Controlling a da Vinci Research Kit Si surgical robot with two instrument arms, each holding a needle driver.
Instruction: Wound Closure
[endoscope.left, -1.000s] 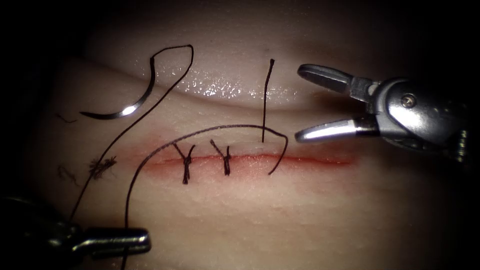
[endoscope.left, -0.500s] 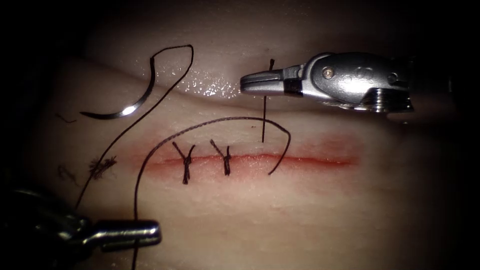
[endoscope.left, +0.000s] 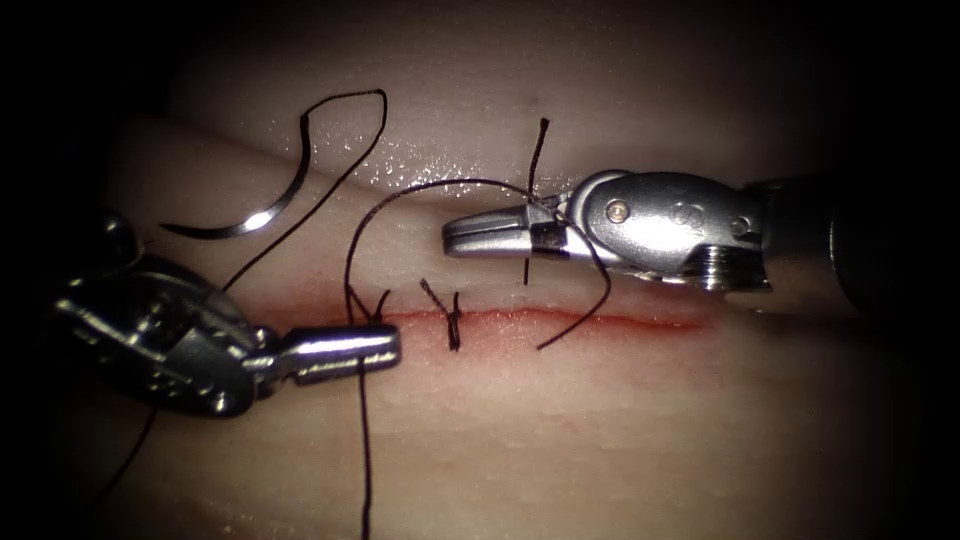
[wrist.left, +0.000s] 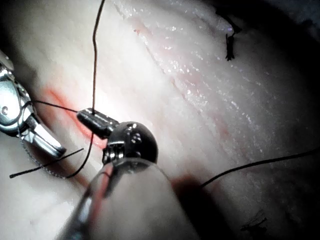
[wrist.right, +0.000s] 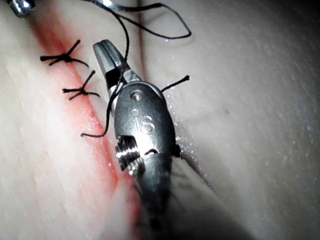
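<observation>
Presently my left tool (endoscope.left: 385, 345) is clamped on the thread (endoscope.left: 364, 440) over the cut (endoscope.left: 620, 320), my right tool (endoscope.left: 455, 237) lies closed with thread looped round it, and the needle (endoscope.left: 255, 215) rests free on the tissue (endoscope.left: 600, 430) upper left.

Shiny steel wrist (wrist.right: 142, 125) stamped "IS", round screw head, threaded collar

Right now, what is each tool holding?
Left tool: shut on the thread.
Right tool: shut, thread looped over it.
Needle: free on the tissue, held by neither.
</observation>
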